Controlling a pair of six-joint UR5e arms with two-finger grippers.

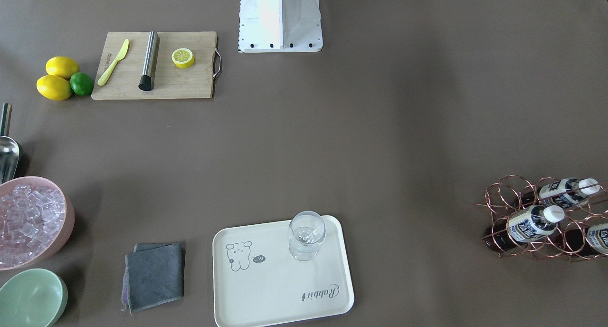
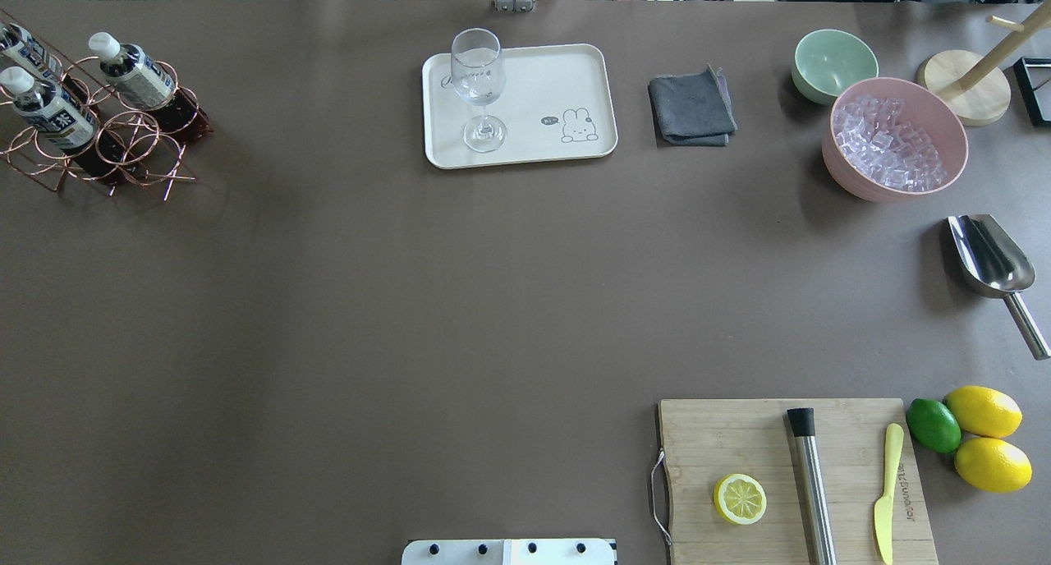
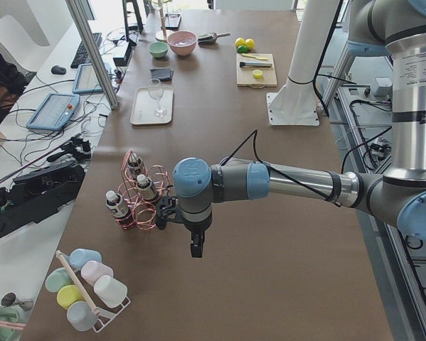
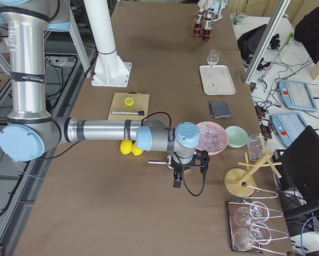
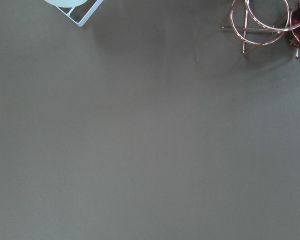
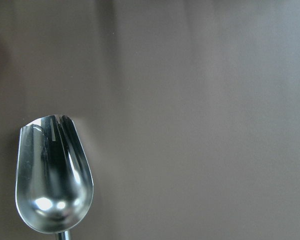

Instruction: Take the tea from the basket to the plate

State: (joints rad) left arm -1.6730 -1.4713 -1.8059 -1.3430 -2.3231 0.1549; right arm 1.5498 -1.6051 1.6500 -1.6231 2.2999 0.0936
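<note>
Tea [image 1: 531, 225] lies cradled in the basket [image 1: 510, 194], 3 o'clock in front view — plate [image 1: 275, 279] at 6. Left tool [image 3: 196, 247] hangs nearby, placed to reach; whether it or the right tool [image 4: 176, 180] is open — cannot tell.

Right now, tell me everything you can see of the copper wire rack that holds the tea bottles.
The rack is rose-gold wire bent into joined round rings on thin wire feet. It stands on the brown table at the robot's far left, well apart from the cream tray. Three tea bottles slant through its rings, white caps raised; several rings are empty. Nothing else visibly touches it.
</note>
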